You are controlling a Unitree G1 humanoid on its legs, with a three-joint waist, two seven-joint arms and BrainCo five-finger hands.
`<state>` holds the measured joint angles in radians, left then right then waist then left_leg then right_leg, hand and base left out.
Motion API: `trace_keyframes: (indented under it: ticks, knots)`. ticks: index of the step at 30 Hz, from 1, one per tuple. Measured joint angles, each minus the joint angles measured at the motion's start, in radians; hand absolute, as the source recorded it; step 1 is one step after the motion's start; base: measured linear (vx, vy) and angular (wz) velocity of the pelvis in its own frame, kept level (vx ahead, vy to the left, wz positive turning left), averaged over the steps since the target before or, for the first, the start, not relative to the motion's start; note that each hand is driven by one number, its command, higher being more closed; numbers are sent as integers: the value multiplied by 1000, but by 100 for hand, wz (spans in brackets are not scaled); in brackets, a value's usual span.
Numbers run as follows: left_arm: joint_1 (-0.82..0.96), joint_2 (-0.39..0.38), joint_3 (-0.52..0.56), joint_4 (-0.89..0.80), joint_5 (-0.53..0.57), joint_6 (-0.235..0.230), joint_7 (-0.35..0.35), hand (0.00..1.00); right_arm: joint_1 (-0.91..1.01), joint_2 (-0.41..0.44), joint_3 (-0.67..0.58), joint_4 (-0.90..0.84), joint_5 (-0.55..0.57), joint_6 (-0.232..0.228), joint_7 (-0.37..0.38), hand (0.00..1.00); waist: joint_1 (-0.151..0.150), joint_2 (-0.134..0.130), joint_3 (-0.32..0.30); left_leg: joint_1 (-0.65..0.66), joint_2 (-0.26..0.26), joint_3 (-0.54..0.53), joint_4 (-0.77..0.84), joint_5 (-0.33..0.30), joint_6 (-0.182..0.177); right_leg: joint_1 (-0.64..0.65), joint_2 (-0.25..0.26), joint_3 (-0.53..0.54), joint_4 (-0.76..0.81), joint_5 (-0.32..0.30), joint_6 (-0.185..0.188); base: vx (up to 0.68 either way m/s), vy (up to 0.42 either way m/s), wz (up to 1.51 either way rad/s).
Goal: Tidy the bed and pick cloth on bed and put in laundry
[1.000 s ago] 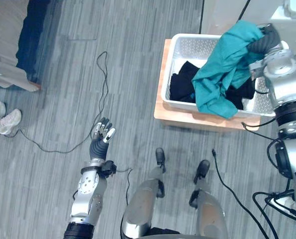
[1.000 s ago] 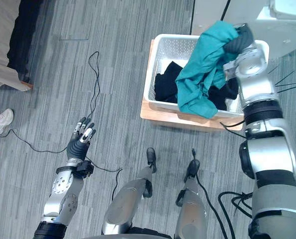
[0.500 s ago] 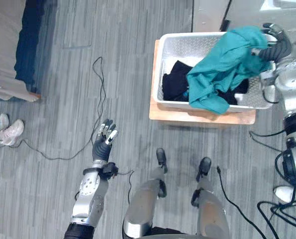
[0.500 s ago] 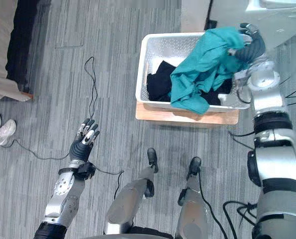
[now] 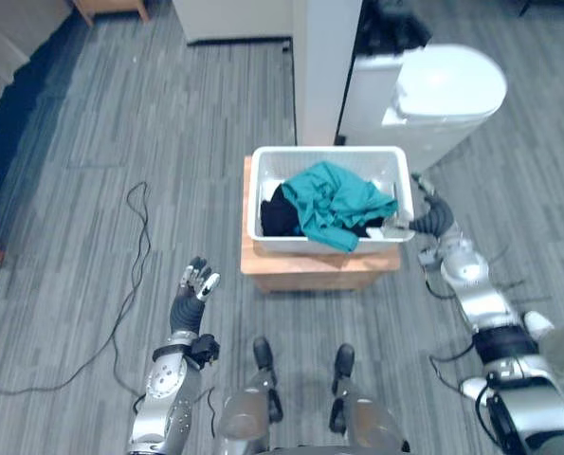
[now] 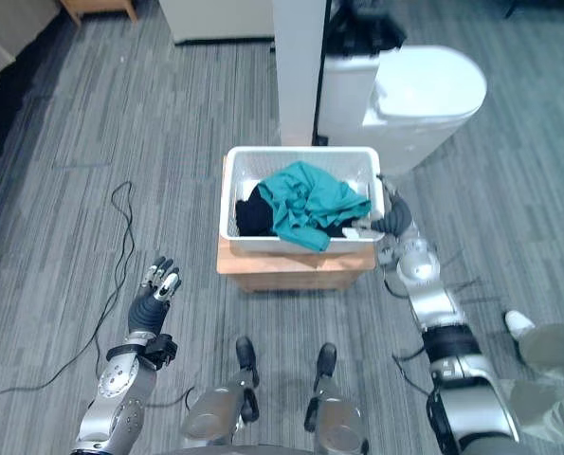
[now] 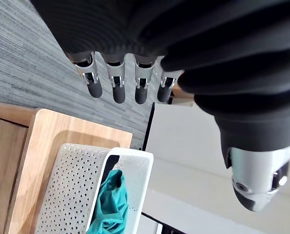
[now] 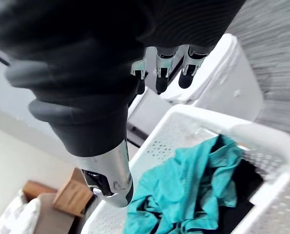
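**Teal cloth lies in the laundry basket, both hands empty**

The teal cloth lies crumpled inside the white basket, heaped towards the right half, with one fold hanging over the near rim. A black cloth lies under and beside it, showing at the basket's left end. The basket sits on a low wooden stand on the grey floor.

The right hand is just beside the basket's right wall, fingers straight and spread with nothing between them (its wrist view shows the fingers pointing out over the basket with the teal cloth below). Whether it touches the rim cannot be told.

The left hand is held over bare floor, well apart from the basket, fingers straight and loose, holding nothing.

Behind the basket stand a white pillar and a white machine with a rounded lid. The bed's dark blue edge shows far to the left. A person's leg shows at the lower right.
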<state>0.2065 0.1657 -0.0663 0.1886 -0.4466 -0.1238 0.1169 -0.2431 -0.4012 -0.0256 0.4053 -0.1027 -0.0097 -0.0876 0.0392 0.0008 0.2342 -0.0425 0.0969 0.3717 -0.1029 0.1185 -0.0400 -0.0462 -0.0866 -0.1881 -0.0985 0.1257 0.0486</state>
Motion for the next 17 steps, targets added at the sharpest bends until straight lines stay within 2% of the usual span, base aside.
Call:
trace_keyframes:
  ticks: [3, 8, 17]
  knots:
    - [22, -17, -1, 119, 29, 3, 0, 0, 94, 50, -15, 2, 53, 0, 3, 0, -27, -3, -23, 30, -3, 10, 0, -14, -6, 23, -3, 9, 0, -6, 3, 55, 3, -9]
    - [22, -51, 12, 385, 72, -4, 18, 0, 227, 142, -17, 127, 64, -11, 26, 0, -30, -5, -62, 85, -6, 33, 0, -37, -11, 67, -3, 32, 0, -19, 12, 50, -2, -12]
    - [32, -71, 83, 632, 128, -15, 14, 0, 250, 245, -37, 425, 72, -55, 50, 0, -25, -6, -116, 107, -16, 43, 0, -57, -5, 82, -8, 45, 0, -29, 21, 28, 5, -3]
